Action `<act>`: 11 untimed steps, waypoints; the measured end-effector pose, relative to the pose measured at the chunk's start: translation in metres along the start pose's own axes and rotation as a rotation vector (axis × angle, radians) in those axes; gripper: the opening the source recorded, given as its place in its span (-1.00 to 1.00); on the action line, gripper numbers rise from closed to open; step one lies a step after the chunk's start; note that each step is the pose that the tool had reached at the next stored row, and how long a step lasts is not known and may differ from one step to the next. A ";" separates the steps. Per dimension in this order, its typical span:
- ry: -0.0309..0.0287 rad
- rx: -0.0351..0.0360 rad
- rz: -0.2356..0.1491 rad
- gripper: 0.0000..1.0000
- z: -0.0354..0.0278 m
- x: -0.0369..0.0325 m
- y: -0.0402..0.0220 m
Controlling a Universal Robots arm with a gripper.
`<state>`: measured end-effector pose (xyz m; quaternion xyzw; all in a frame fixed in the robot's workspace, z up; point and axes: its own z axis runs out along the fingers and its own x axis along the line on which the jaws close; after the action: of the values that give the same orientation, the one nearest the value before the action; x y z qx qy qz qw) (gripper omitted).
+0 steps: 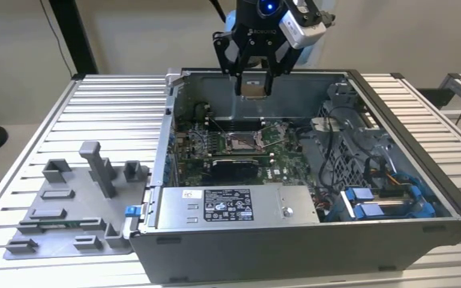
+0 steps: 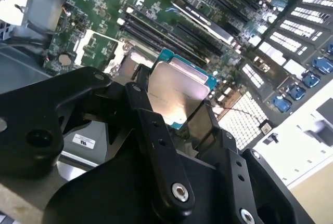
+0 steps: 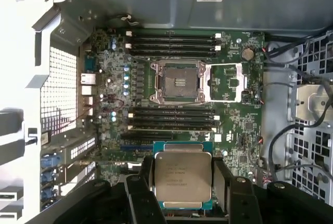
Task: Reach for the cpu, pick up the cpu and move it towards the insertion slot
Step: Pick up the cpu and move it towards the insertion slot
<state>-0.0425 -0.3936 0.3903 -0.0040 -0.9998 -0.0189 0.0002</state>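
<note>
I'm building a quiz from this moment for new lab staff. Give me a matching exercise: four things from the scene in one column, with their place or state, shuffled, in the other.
Things:
1. cpu
2. insertion slot
3. grey fixture plate
4. gripper

Places or states:
A. on the slatted table, outside the computer case
B. above the open case
C. held between the fingers
D. open, in the green motherboard

Pairs: 1-C, 2-D, 3-A, 4-B
</note>
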 end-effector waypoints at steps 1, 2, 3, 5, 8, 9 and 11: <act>0.0000 -0.0001 0.000 -1.00 0.0002 0.0000 0.0015; 0.0000 -0.0001 0.000 -1.00 0.0004 -0.0001 0.0031; 0.0000 0.0000 0.000 -1.00 0.0005 -0.0001 0.0048; 0.0000 0.0000 0.000 -1.00 0.0009 -0.0001 0.0077; 0.0000 0.0000 0.000 -1.00 0.0014 -0.0003 0.0117; 0.0000 -0.0001 0.000 -1.00 0.0016 -0.0003 0.0131; 0.0000 -0.0001 0.000 -1.00 0.0019 -0.0004 0.0161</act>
<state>-0.0420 -0.3775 0.3890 -0.0040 -0.9998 -0.0189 0.0002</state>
